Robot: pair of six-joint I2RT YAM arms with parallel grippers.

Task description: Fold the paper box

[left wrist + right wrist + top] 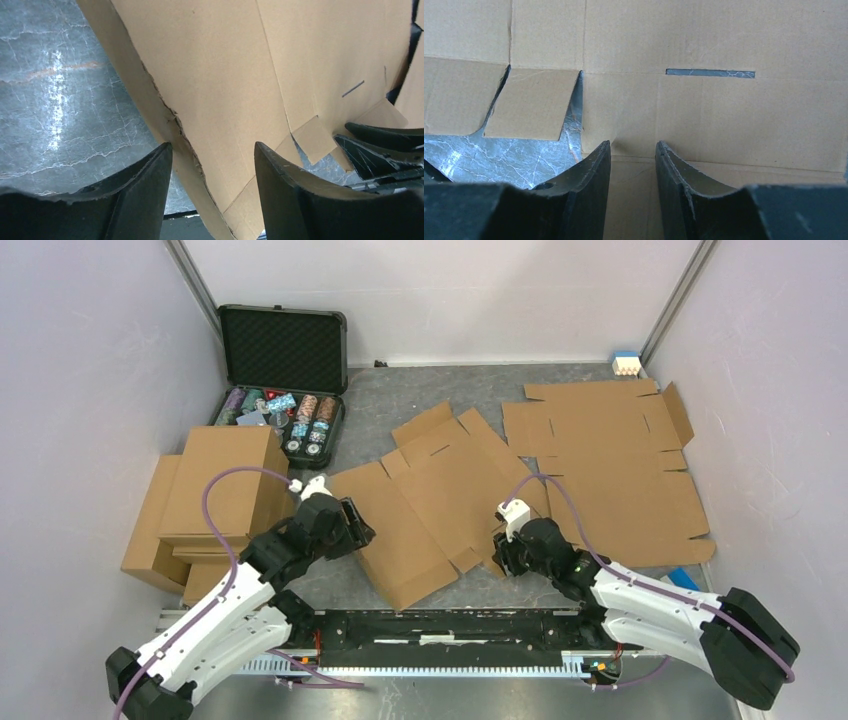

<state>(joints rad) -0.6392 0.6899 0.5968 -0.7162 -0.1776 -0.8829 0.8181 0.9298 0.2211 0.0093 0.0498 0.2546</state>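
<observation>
The paper box (pixel 425 505) lies flat mid-frame on the table (pixel 400 400), the left pincer (pixel 212 170) released astride its left edge, the right pincer (pixel 633 160) half-parted and empty at its lower-right edge: folding seems barely begun, and next a flap must be clenched and raised.

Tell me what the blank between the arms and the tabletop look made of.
The blank looks like plain brown corrugated cardboard, matte: faint fluting lines, a ragged edge, creases. The tabletop looks grey marble-patterned, slightly glossy from its glare; stone or laminate is unclear.
</observation>
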